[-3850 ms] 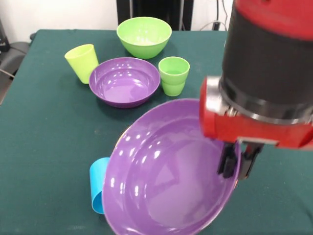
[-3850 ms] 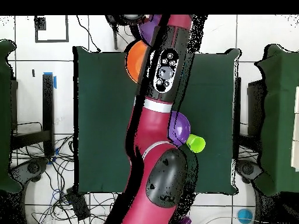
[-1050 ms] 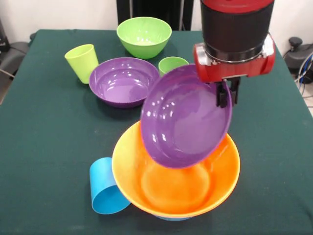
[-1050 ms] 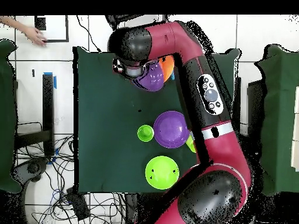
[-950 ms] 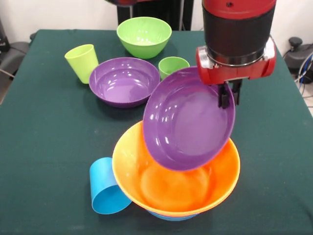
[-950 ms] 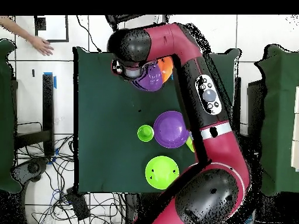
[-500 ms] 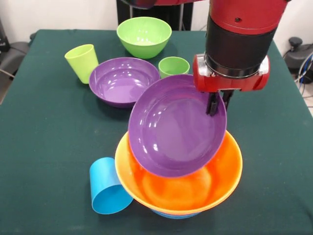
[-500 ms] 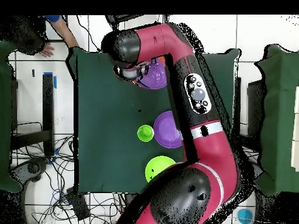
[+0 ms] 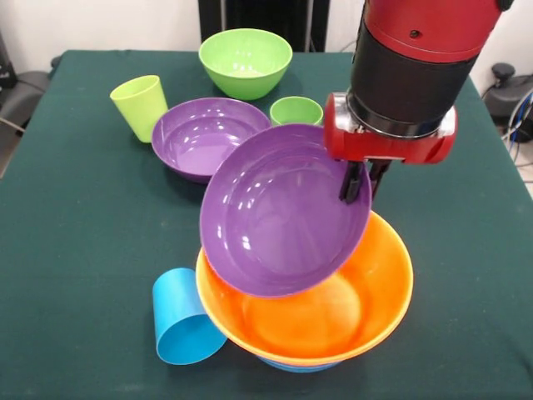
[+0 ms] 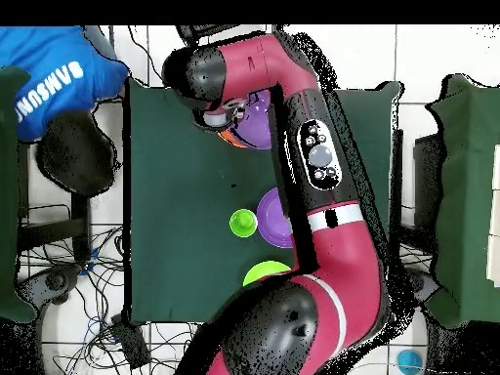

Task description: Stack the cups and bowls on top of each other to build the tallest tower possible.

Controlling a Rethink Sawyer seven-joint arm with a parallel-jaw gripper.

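Note:
My gripper [image 9: 358, 185] is shut on the right rim of a wide purple bowl [image 9: 279, 212]. The bowl hangs tilted, its open side facing the camera, with its lower edge inside a big orange bowl [image 9: 379, 292]. A strip of blue bowl [image 9: 287, 367] shows under the orange one. A sky blue cup [image 9: 179, 321] lies on its side against the orange bowl's left. Farther back stand a second purple bowl [image 9: 212, 137], a yellow-green cup [image 9: 140, 107], a ridged green cup [image 9: 296, 111] and a green bowl [image 9: 246, 60]. In the overhead view the arm covers most of the held purple bowl [image 10: 257, 122].
A person in a blue shirt [image 10: 54, 73] leans in at the table's top-left corner in the overhead view. The arm [image 10: 317, 195] crosses the middle of the green table [image 10: 176, 195] there, half hiding the second purple bowl [image 10: 272, 217] and green bowl [image 10: 258, 273]; the ridged green cup [image 10: 243, 224] shows.
The gripper has carried the purple bowl farther back and a little lower into the orange bowl. A person has leaned in over the table's corner in the overhead view.

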